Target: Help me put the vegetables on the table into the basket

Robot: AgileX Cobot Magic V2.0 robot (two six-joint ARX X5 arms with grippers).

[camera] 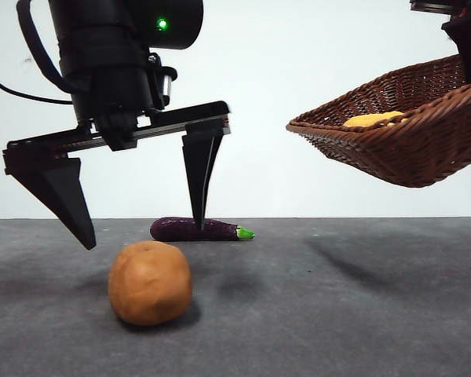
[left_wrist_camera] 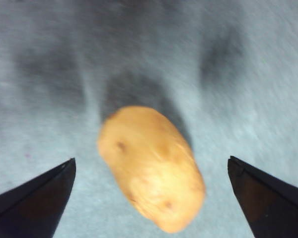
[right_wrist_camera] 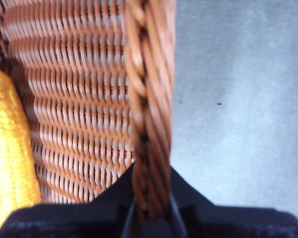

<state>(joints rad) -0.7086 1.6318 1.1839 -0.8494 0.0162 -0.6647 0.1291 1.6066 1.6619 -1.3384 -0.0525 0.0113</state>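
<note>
The orange-brown potato (camera: 150, 283) lies on the grey table (camera: 337, 314) at the front left. My left gripper (camera: 145, 236) hangs open just above it, one jaw on each side; the potato (left_wrist_camera: 151, 166) shows between the jaws in the left wrist view. The purple eggplant (camera: 200, 229) lies farther back on the table. My right gripper (right_wrist_camera: 150, 210) is shut on the braided rim of the wicker basket (camera: 408, 126) and holds it tilted in the air at the upper right. The yellow corn cob (camera: 373, 119) lies inside the basket (right_wrist_camera: 84, 99), and it also shows in the right wrist view (right_wrist_camera: 7, 158).
The dark grey table stretches across the whole front view, with open surface below the raised basket on the right. A plain white wall stands behind.
</note>
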